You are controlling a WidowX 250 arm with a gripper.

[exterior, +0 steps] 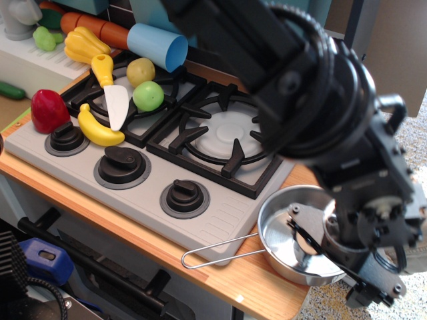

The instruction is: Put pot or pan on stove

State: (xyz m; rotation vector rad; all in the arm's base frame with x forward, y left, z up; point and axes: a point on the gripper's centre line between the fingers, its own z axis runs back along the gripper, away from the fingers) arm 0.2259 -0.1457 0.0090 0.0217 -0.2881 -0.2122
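The shiny steel saucepan (283, 230) sits on the wooden counter just off the stove's front right corner, with its wire loop handle (213, 252) pointing left. The grey toy stove (227, 213) has two black grates, and its right burner (230, 137) is bare. My gripper (337, 263) is low over the right side of the pan. Its jaws stand wide apart. One dark finger (303, 239) reaches down inside the bowl, and the other is outside the pan, beyond its rim. The big black arm hides the pan's right rim.
The left burner holds a toy knife (113, 93), a banana (99, 128), a green fruit (148, 95) and a yellow one (141, 70). A light blue cup (158, 45) lies behind it and a red fruit (49, 110) at the stove's left edge. The counter's edge is just right of the pan.
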